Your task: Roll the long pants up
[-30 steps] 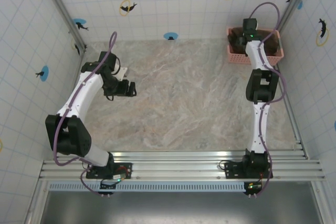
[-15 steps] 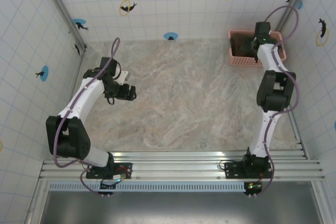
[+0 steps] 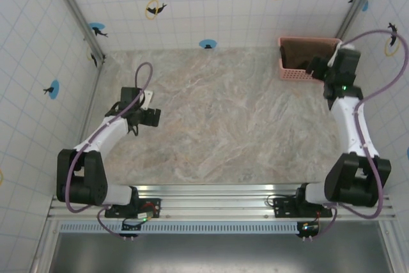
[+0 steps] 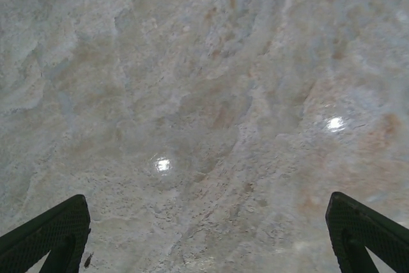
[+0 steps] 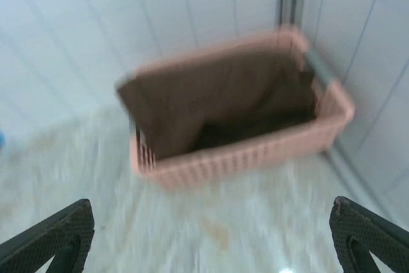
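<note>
Left hand [image 4: 206, 199] and right hand [image 5: 211, 202] are both wide open holding nothing, and the long pants [image 5: 217, 100] sit bundled in the pink basket [image 5: 255, 151] at the table's [image 3: 223, 126] far right corner, so I'd guess the rolling's done, though I can't tell how tidy that bundle is.

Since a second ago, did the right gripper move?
Yes. The right gripper has backed out from over the basket, toward the right wall and the near edge. It is open now.

Matt cloth long pants [image 5: 211, 94], ribbed plastic basket [image 5: 255, 151] (glossy marbled table [image 4: 204, 94])
</note>
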You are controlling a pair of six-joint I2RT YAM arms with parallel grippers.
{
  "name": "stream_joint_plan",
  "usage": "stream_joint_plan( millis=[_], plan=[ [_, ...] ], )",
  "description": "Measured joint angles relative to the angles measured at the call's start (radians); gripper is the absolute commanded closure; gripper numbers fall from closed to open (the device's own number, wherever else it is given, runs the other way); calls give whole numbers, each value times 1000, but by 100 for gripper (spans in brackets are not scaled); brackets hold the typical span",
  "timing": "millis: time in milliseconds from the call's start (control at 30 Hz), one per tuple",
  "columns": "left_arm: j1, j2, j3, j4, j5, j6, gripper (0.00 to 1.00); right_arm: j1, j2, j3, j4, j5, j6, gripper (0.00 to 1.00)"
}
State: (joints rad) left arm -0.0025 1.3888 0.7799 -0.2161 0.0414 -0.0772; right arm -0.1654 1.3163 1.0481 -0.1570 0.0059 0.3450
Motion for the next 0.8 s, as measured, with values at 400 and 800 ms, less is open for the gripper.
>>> stream_joint_plan(
  millis=[400, 800],
  plan=[
    [-38, 101, -281, 705, -78, 91, 10, 172, -231, -726, 375, 135, -127, 2],
    [-79, 127, -408, 1018, -71, 159, 3, 330, 211, -723, 979, 197, -320, 2]
  ],
)
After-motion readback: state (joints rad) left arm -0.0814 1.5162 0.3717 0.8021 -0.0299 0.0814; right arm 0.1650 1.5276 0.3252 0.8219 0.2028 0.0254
